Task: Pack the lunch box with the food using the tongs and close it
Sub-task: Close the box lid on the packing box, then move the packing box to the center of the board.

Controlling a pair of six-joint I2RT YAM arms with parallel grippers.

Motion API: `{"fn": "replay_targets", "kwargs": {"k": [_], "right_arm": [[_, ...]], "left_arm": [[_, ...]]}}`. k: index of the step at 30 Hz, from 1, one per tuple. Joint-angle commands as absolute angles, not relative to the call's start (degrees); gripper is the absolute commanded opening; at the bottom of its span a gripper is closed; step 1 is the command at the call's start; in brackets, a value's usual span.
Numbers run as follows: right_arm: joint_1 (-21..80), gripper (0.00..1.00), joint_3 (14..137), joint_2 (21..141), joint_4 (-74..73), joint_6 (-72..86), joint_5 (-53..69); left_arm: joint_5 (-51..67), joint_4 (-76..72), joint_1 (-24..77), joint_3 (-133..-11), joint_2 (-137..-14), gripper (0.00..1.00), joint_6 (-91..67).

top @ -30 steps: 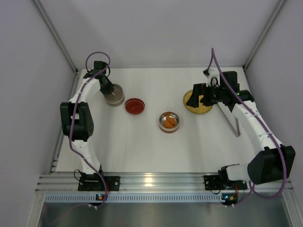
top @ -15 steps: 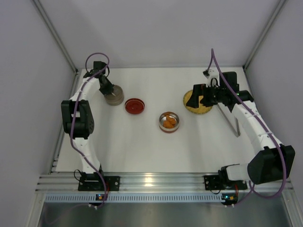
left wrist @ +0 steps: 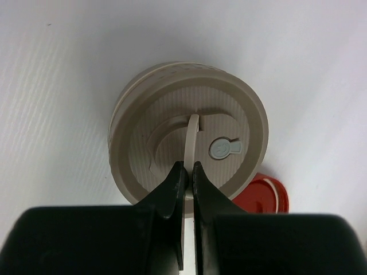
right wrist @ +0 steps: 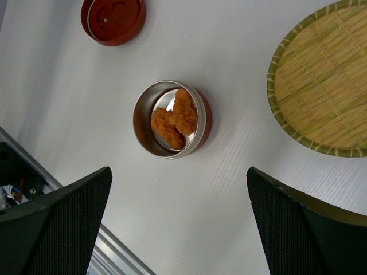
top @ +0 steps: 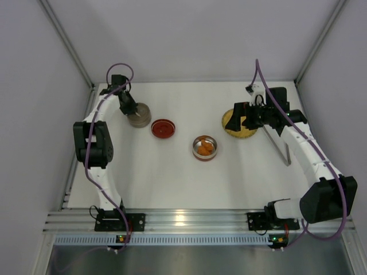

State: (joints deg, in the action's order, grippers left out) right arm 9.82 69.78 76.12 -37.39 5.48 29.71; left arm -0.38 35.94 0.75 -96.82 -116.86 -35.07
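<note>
Orange food chunks [top: 205, 147] lie in a round steel lunch box tin [right wrist: 142, 120] with a red outer wall, mid-table. A beige round lid [left wrist: 172, 114] covers another tin at the back left. My left gripper [left wrist: 188, 166] is shut on that lid's upright flip handle [left wrist: 191, 137]. My right gripper [top: 236, 118] hangs open and empty over the near edge of the woven plate; in its wrist view the fingers [right wrist: 57, 223] stand wide apart with the tin of chunks [right wrist: 174, 116] beyond them. The silver tongs [top: 281, 148] lie on the table at the right, under the right arm.
A red lid [top: 163, 128] lies between the beige-lidded tin and the steel tin. An empty yellow woven plate [right wrist: 324, 80] sits at the back right. White walls enclose the table on three sides; a metal rail runs along the near edge.
The left wrist, still pinching the lid's handle, has edged slightly downward. The right arm has not moved.
</note>
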Motion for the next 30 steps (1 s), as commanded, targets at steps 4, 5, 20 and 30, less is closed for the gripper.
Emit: {"fn": "replay_targets", "kwargs": {"k": [4,5,20,30], "right_arm": [[8.8,0.99,71.1,75.8,-37.4,3.7,31.5],[8.8,0.99,71.3,75.8,-37.4,3.7,31.7],[8.8,0.99,72.2,76.4,-38.1,3.2,33.7],[8.7,0.99,72.2,75.8,-38.2,3.2,33.9]], "left_arm": [[12.4,48.2,1.0,-97.8,-121.5,0.0,-4.0],[11.7,50.0,0.9,-98.1,-122.4,0.0,3.2],[4.9,52.6,0.4,-71.7,-108.6,0.0,49.6],[15.7,58.2,6.7,-53.0,-85.4,0.0,69.2]]}}
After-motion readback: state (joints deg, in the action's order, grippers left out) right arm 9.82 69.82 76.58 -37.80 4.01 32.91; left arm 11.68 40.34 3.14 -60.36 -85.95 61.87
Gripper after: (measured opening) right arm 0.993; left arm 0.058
